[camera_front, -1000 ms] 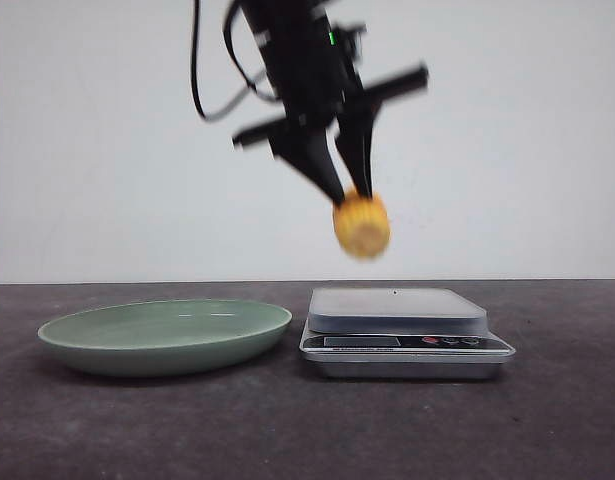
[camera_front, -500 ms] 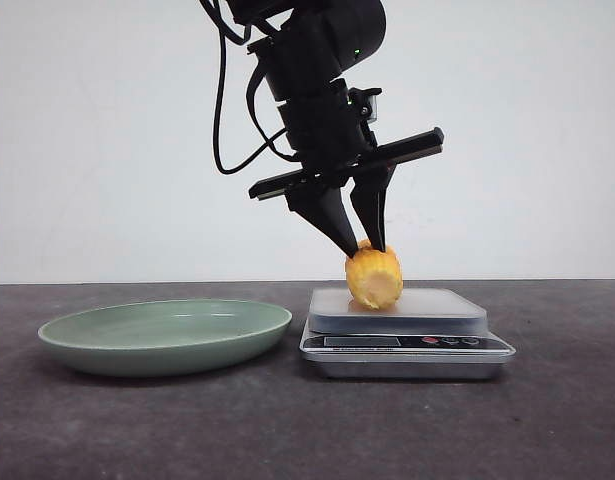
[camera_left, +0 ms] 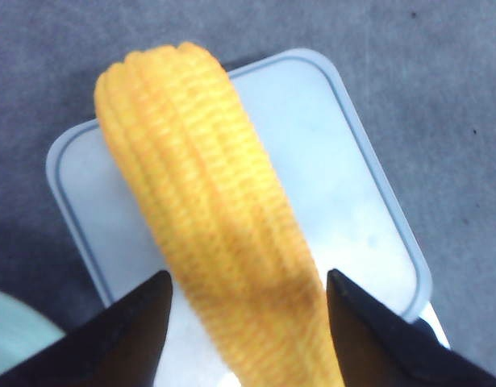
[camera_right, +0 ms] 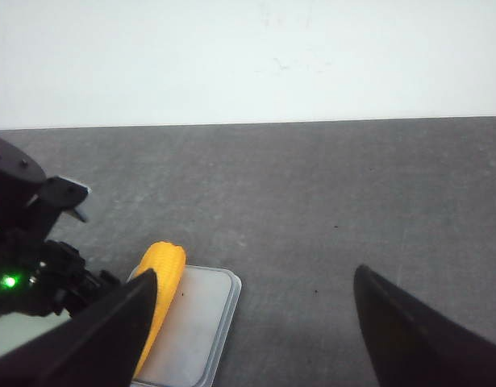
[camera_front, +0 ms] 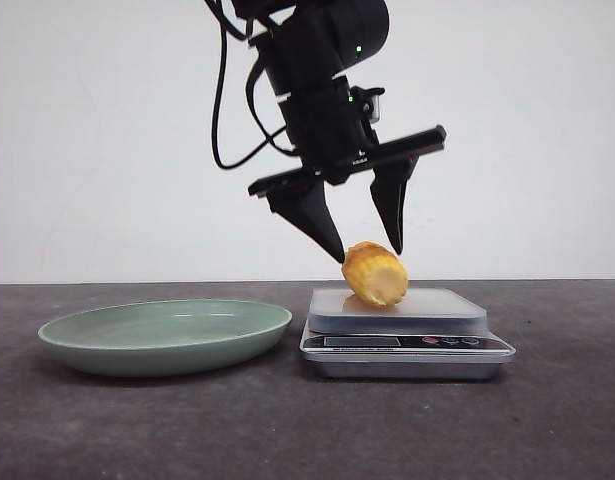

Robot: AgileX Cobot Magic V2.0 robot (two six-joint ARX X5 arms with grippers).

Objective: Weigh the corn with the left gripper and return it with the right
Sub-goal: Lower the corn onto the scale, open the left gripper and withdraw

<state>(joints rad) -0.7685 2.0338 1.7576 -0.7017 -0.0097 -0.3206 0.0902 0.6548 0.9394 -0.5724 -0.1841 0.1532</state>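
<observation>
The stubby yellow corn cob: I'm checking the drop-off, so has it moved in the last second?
Yes. The stubby yellow corn cob came down and slightly right, from mid-air onto the silver kitchen scale, and now lies tilted between the left gripper's open jaws.

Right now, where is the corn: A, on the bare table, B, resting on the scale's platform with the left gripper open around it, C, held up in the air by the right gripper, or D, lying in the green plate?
B: the corn lies on the scale, and the left gripper has its fingers spread apart on either side of it.
</observation>
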